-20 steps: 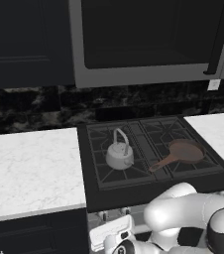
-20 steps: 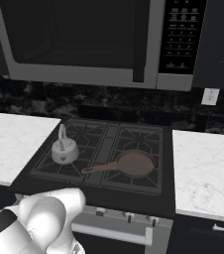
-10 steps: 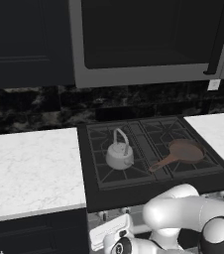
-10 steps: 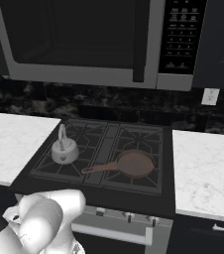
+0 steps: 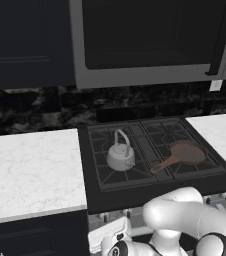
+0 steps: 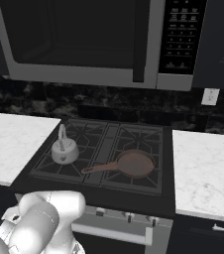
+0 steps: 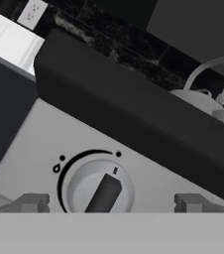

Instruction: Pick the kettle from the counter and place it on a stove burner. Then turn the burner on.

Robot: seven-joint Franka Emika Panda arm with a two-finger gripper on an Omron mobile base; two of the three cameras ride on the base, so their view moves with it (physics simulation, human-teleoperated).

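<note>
Sitting upright on the near left stove burner [image 5: 122,167], the kettle [image 5: 120,156] is already off the counter [image 5: 30,170], so what is left, by my reading, is turning that burner on. A brown frying pan [image 6: 134,163] lies on the right half of the cooktop, well apart from the kettle. From the hand view, the gripper [image 7: 111,202] faces the stove's front panel with its two fingertips [image 7: 32,202] spread wide to either side of a round grey knob [image 7: 100,190], holding nothing and not yet touching it. The knob's dark bar points up and slightly right toward a small tick mark. The main risk is that this knob may not feed the burner under the kettle; its neighbours are out of frame here, so I cannot check which one it is. Another is a poor approach: closing off centre could let the fingers slide off the bar, or pinch the rounded rim and spin without turning it. Pushing in too hard could jam the fingertips against the panel
</note>
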